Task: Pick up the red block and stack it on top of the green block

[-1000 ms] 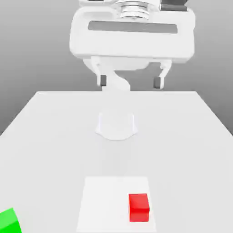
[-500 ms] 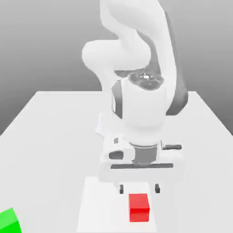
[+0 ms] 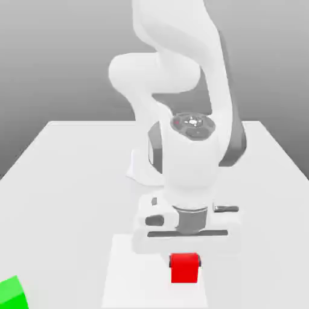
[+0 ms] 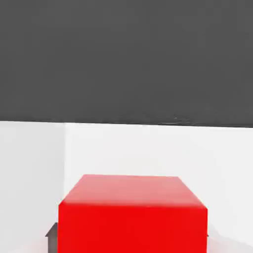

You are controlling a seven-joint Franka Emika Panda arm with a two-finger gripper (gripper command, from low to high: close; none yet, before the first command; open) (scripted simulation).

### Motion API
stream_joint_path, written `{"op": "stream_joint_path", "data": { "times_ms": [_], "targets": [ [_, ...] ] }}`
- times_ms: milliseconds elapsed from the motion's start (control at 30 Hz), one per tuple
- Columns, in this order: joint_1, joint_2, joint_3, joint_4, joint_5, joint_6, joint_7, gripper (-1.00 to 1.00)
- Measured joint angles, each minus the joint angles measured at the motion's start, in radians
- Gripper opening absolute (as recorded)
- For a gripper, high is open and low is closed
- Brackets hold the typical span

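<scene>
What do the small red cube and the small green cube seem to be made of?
Small red cube: probably plastic or painted wood, matte, with flat even colour and no glare. Small green cube: the same plain matte look. These are renders, so the material stays open.

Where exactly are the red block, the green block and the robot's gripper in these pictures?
red block (image 3: 184,270): exterior view, its front face.
green block (image 3: 12,295): exterior view, its top face, at the picture's lower left corner.
gripper (image 3: 184,258): exterior view, between the fingertips, at the red block's top.
</scene>
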Motion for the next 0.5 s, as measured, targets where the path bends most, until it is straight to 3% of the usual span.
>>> {"op": "stream_joint_path", "data": {
  "times_ms": [333, 433, 467, 500],
  "targets": [
    [-0.209, 0.1, -0.251, 0.262, 0.123, -0.166, 0.296, -1.0],
    [-0.278, 0.226, -0.291, 0.349, 0.189, -0.135, 0.353, -1.0],
    [-0.291, 0.262, -0.289, 0.362, 0.205, -0.112, 0.354, 1.0],
    [-0.291, 0.262, -0.289, 0.362, 0.205, -0.112, 0.354, 1.0]
  ]
}}
